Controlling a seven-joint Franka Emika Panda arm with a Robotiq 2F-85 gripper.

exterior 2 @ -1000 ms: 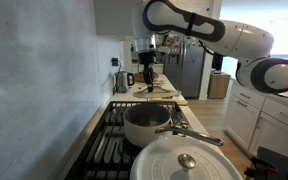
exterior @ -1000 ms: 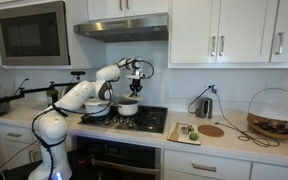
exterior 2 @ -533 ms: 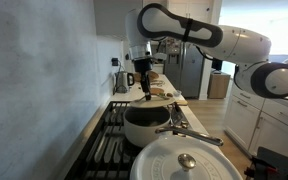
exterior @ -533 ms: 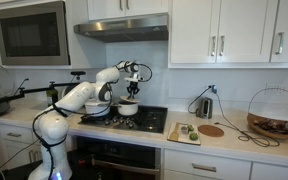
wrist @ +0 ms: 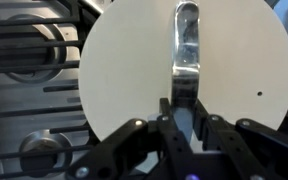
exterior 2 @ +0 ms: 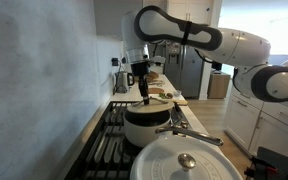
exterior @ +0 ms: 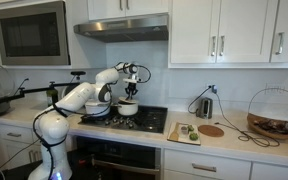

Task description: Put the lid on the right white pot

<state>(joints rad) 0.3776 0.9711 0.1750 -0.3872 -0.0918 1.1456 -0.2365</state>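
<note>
My gripper (wrist: 187, 112) is shut on the upright metal handle (wrist: 186, 50) of the round, pale whitish lid (wrist: 124, 70), which fills the wrist view and hides the pot beneath it. In both exterior views the gripper (exterior: 130, 84) (exterior 2: 143, 82) holds the lid (exterior 2: 146, 102) slightly tilted, just above the small squat white pot (exterior: 128, 107) (exterior 2: 147, 127) on the stove. I cannot tell whether the lid touches the pot's rim.
A larger white pot with a knobbed lid (exterior 2: 187, 160) stands on the stove beside the small pot. Black burner grates (wrist: 29, 50) lie around it. On the counter are a cutting board (exterior: 184, 131), a round brown disc (exterior: 212, 130), a kettle (exterior: 205, 106) and a wire basket (exterior: 274, 115).
The gripper has come down a little with the lid, just over the small white pot.
</note>
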